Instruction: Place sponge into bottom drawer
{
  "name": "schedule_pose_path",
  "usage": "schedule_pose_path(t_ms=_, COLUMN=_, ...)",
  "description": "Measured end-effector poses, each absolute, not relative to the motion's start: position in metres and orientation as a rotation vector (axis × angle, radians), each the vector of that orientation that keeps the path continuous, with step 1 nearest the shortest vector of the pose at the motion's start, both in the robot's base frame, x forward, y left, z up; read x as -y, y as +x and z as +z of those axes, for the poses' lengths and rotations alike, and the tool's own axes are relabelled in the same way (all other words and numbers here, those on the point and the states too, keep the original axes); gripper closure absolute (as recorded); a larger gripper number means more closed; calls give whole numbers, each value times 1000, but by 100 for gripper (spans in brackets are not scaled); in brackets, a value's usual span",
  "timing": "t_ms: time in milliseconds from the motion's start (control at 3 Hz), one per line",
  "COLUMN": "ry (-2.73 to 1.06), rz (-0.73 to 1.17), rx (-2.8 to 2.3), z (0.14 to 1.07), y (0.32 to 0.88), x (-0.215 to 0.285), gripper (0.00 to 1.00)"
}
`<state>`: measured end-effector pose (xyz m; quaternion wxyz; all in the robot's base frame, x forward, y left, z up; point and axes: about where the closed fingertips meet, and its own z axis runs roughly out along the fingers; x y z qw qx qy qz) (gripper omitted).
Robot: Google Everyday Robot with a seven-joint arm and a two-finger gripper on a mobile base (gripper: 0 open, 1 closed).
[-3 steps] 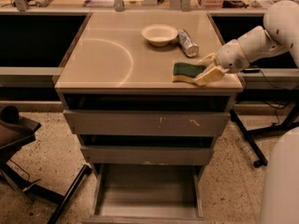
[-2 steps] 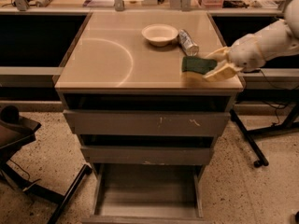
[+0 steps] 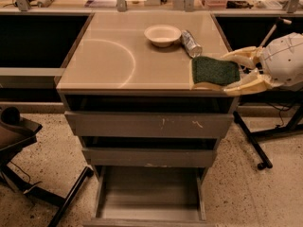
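Observation:
The sponge (image 3: 215, 71) shows its dark green face with a thin yellow edge below. It is held over the right front corner of the cabinet top (image 3: 118, 56). My gripper (image 3: 228, 73) comes in from the right and is shut on the sponge, with one pale finger (image 3: 242, 55) above it and one below. The bottom drawer (image 3: 149, 193) is pulled out at floor level below the two grey-fronted drawers, and its flat floor is bare.
A white bowl (image 3: 162, 34) and a lying can (image 3: 191, 43) sit at the back right of the cabinet top. A dark chair base (image 3: 28, 174) stands on the floor at the left. A black stand leg (image 3: 253, 143) is on the right.
My gripper has lifted the sponge off the cabinet top and carried it slightly right. The sponge has turned, and its green face still shows.

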<state>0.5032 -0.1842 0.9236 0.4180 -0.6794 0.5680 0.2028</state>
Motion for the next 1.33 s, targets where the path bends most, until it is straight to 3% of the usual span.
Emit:
schedule_pose_path(t_ms=667, ry=-1678, rz=464, rx=-1437, z=901, y=494, x=188, gripper=100)
schedule_pose_path(t_ms=1333, ry=-1525, rz=271, rx=-1568, z=775, y=445, x=235, gripper=100)
